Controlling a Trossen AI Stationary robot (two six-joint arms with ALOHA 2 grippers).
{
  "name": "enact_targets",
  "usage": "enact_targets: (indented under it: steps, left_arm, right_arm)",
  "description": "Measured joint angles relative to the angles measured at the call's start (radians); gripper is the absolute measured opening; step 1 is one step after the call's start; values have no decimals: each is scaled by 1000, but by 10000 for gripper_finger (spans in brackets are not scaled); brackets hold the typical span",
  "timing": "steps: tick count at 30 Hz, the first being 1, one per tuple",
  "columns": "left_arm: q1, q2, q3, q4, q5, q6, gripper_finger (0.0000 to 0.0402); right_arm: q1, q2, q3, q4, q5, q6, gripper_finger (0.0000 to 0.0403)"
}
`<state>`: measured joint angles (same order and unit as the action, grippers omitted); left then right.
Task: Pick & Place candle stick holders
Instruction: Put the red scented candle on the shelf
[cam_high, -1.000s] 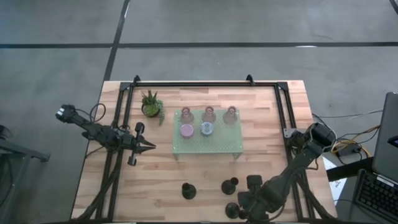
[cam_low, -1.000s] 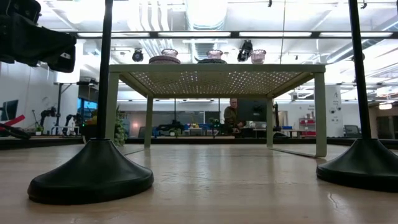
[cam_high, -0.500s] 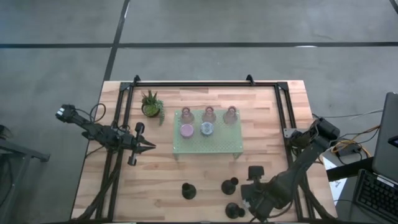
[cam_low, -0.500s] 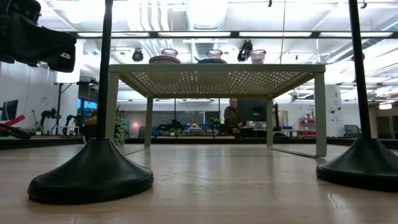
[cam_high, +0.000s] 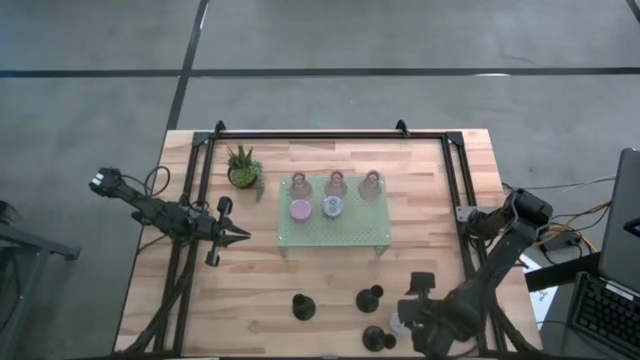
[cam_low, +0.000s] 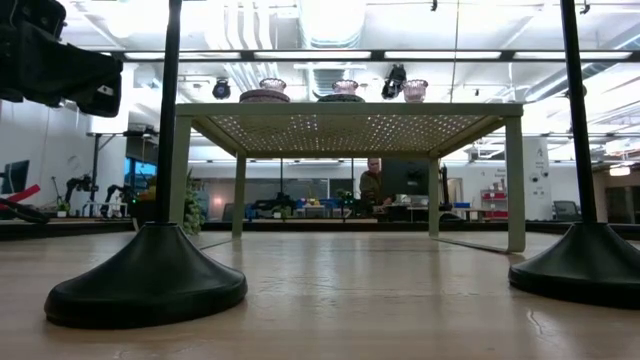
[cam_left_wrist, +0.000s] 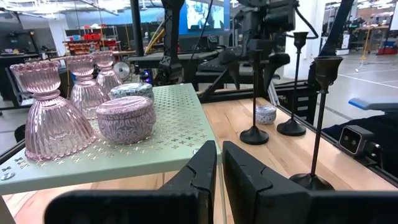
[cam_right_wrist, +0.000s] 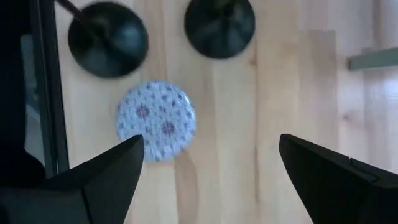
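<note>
Fingers, right gripper (cam_right_wrist: 205, 180): spread wide apart, grasping nothing, pointing down at the bench (cam_high: 440, 210) near its front right corner.
Fingers, left gripper (cam_left_wrist: 219, 163): clenched together, empty, held over the left edge of the bench, aimed toward the tray.
Patterned pale holder (cam_right_wrist: 156, 121): resting on the bench below the right gripper, untouched, beside two black bases.
Black candle stick holders (cam_high: 303, 306): three standing in the front part of the bench, one slightly left of centre and two right of centre.
Tray (cam_high: 360, 232): mid-bench; carries three pinkish glass holders (cam_left_wrist: 45, 110) in its rear row, with a pink one (cam_high: 300, 210) and a blue-grey one (cam_high: 333, 207) in front.
Plant (cam_high: 243, 166): near the tray's rear left corner.
</note>
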<state>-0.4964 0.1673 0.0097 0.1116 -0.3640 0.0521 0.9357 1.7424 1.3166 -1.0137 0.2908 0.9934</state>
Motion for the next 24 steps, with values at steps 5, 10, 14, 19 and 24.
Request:
enact_targets:
  steps: [5, 10, 14, 19, 24]
  left_arm:
    - [0, 0, 0, 0, 0, 0, 32]
    - [0, 0, 0, 0, 0, 0, 32]
    - [0, 0, 0, -1, 0, 0, 32]
    - [0, 0, 0, -1, 0, 0, 32]
    - [0, 0, 0, -1, 0, 0, 32]
  right_arm:
    - [11, 0, -93, 175, -3, 12, 368]
    - [27, 0, -155, 270, -1, 26, 368]
    - [31, 0, -225, 394, 0, 47, 368]
    - [36, 0, -268, 498, -3, 47, 368]
    - [36, 1, -272, 514, -3, 47, 368]
